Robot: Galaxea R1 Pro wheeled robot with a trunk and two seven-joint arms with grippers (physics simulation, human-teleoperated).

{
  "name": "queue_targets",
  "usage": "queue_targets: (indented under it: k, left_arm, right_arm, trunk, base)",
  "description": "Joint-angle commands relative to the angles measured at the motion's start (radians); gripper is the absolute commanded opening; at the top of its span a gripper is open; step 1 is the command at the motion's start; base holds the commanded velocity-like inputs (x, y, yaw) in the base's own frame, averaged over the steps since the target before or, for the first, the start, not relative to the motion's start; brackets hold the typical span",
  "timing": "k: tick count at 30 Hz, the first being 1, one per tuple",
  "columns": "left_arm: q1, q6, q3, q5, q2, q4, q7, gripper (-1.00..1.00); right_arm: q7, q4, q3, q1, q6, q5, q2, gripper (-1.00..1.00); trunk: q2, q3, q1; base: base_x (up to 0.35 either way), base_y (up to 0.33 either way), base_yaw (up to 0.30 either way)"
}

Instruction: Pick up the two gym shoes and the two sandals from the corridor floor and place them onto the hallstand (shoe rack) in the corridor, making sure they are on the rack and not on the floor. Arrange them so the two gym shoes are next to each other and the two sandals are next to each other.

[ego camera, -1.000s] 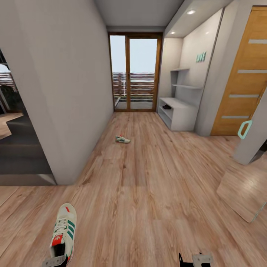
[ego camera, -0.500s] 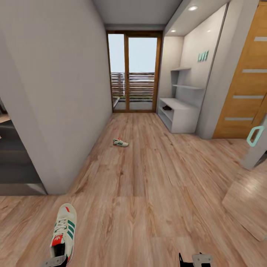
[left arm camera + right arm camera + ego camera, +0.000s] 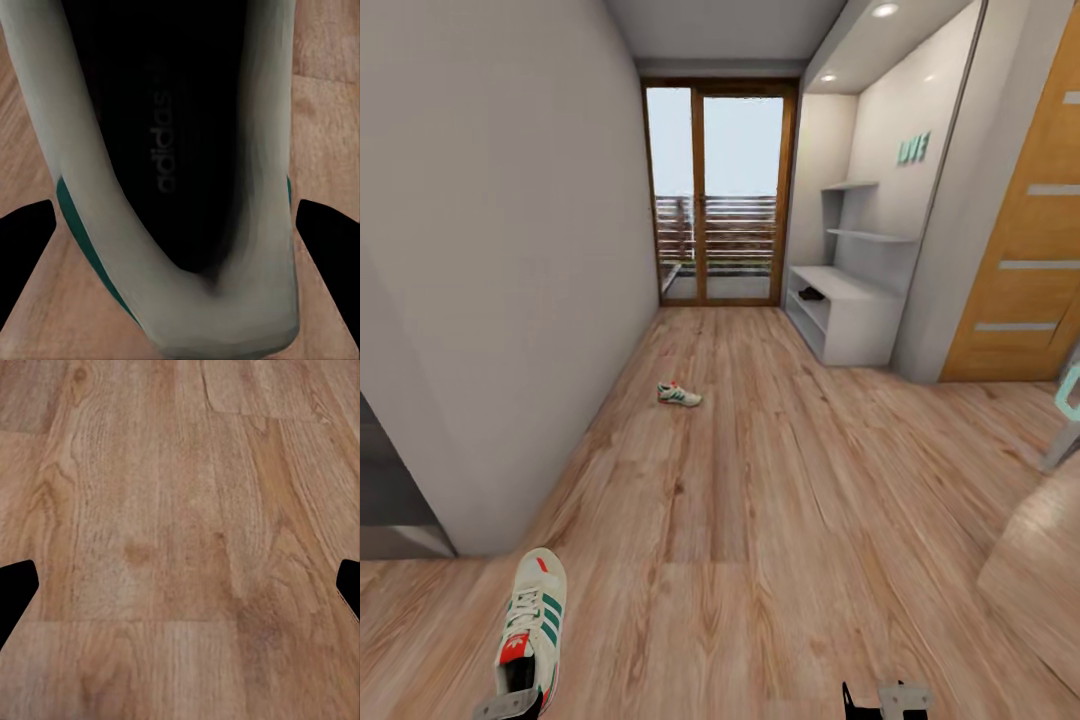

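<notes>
At the lower left of the head view, the left pincer [image 3: 510,705] holds a gym shoe [image 3: 530,630] by its heel, toe pointing away down the corridor. The left wrist view looks straight into the shoe's dark opening [image 3: 169,135], and the cream heel collar sits between the two dark fingers [image 3: 26,247], so the pincer is pinching the shoe. A grey wall [image 3: 510,250] runs along the left side of the corridor. Further along, the second gym shoe [image 3: 679,395] lies on its own on the floor [image 3: 760,500], near the wall and well apart from the held one. At the far end stands a wood-framed glass door [image 3: 720,190]. To the right of it, in a recess, is the rack [image 3: 855,320], a pale unit with floating shelves above; a small dark thing [image 3: 811,293] lies inside it, under its top, too small to tell what it is. At the right edge is a wooden door [image 3: 1025,220]. At the bottom right, the right pincer [image 3: 885,700] shows by its tips only; in the right wrist view its fingers [image 3: 15,585] sit spread at the two edges over bare planks, gripping nothing.
</notes>
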Motion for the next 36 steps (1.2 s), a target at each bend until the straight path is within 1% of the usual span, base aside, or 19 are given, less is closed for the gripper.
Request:
queue_targets:
  k: [1, 36]
  left_arm:
    - [-0.001, -0.001, 0.007, 0.004, -0.001, 0.001, -0.01, -1.0]
    - [-0.001, -0.001, 0.007, 0.004, -0.001, 0.001, -0.01, -1.0]
  right_arm:
    - [-0.01, 0.001, 0.007, -0.001, -0.001, 0.003, -0.001, 1.0]
    - [-0.01, 0.001, 0.007, -0.001, -0.001, 0.003, -0.002, 1.0]
  trunk:
    - [0.0, -0.001, 0.0]
    - [0.0, -0.001, 0.0]
  base:
    - [0.339, -0.08, 0.0]
    - [0.339, -0.08, 0.0]
